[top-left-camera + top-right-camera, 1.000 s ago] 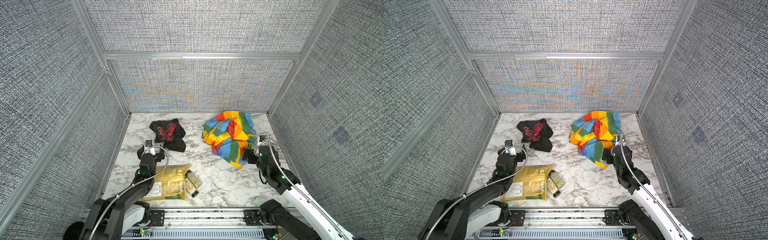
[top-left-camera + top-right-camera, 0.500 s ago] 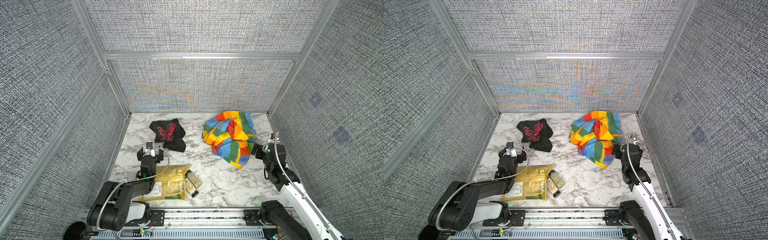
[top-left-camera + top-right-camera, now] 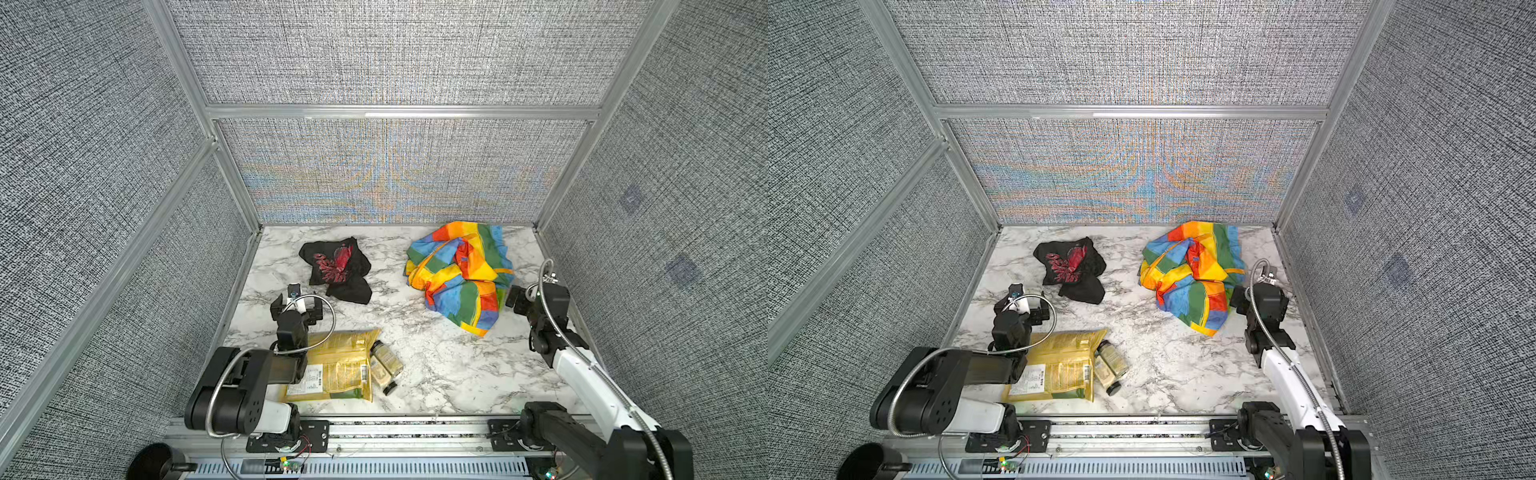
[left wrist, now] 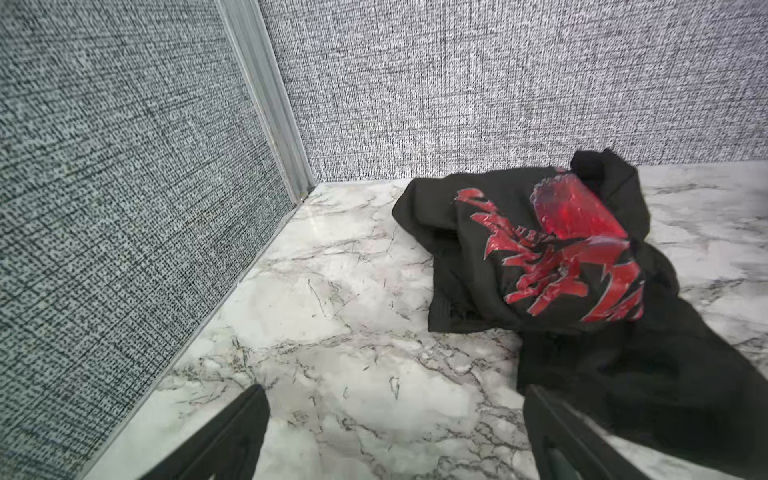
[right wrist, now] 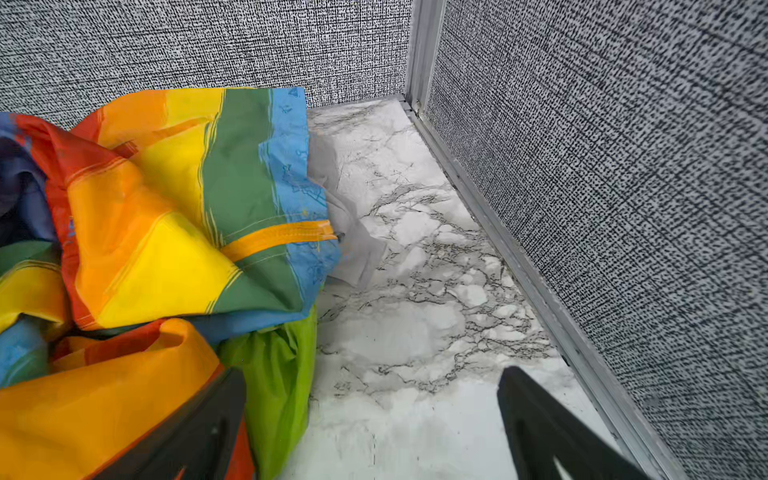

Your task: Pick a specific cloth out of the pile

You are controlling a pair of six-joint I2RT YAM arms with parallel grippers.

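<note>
Left pincer (image 3: 296, 300): spread wide, empty, low over the desk (image 3: 415, 345) near the left wall. Black cloth (image 3: 337, 270) with red print: flat on the desk, just beyond and slightly right of this pincer, apart from it; in the left wrist view (image 4: 540, 257) nearest dark fold just beside one finger (image 4: 552, 432), contact not confirmable. Long axis: roughly far-left to near-right, near lobe pointing past the pincer's right side. Rainbow cloth (image 3: 461, 274): well apart, on the right, not one heap with the black one. Right pincer (image 3: 515, 299): spread wide, empty, beside the rainbow cloth edge. Judgement: left arm nearer; short forward reach onto the near lobe required.
</note>
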